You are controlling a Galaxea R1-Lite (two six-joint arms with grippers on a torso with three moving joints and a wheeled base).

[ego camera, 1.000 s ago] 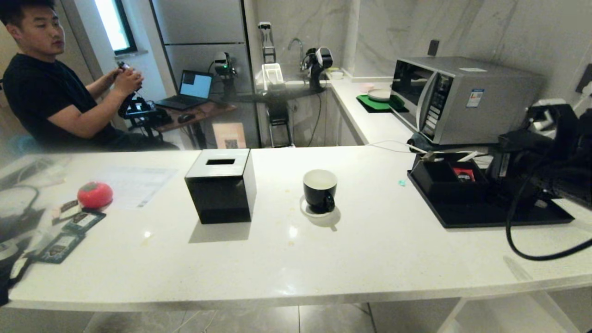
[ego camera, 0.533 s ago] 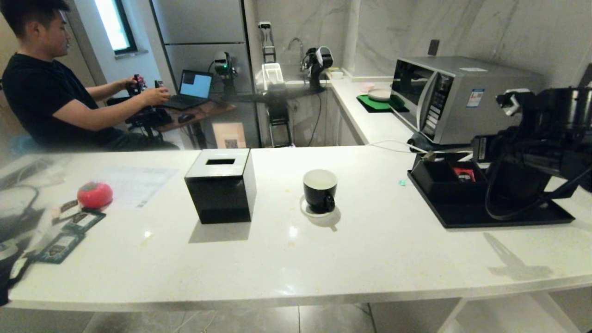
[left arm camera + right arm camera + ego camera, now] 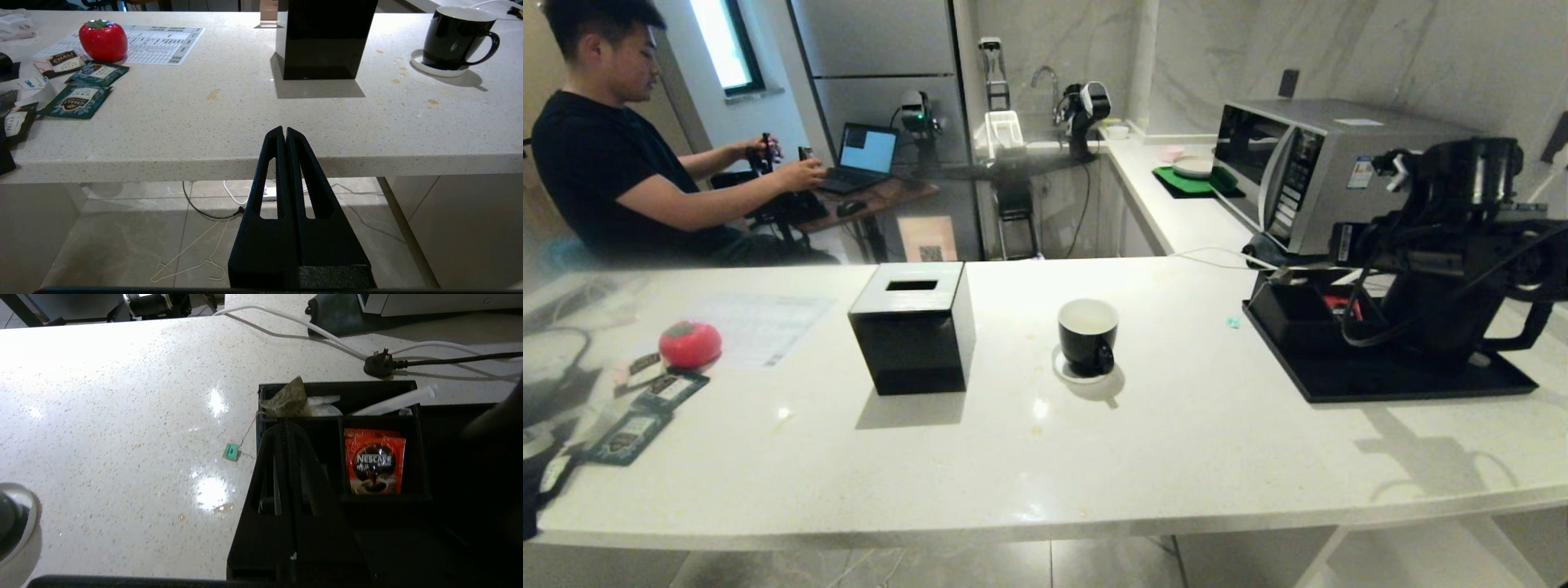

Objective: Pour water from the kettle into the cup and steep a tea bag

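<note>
The kettle point(image 3: 1454, 318) stands upright on the black tray point(image 3: 1388, 380) at the right of the table point(image 3: 1045, 457), with its loop handle turned to the right; the right arm hides most of it. The cup point(image 3: 1088, 336) stands mid-table on a coaster, handle toward the robot.

Only the right wrist view clearly shows the tea bag point(image 3: 286, 401), lying in the organizer's far left compartment with its string over the wall to the green tag point(image 3: 231, 451) on the table. The right hand point(image 3: 286, 426) hangs over this organizer, shut and empty. The left hand point(image 3: 284, 131), seen only in the left wrist view, is before the table edge, also shut and empty.
</note>
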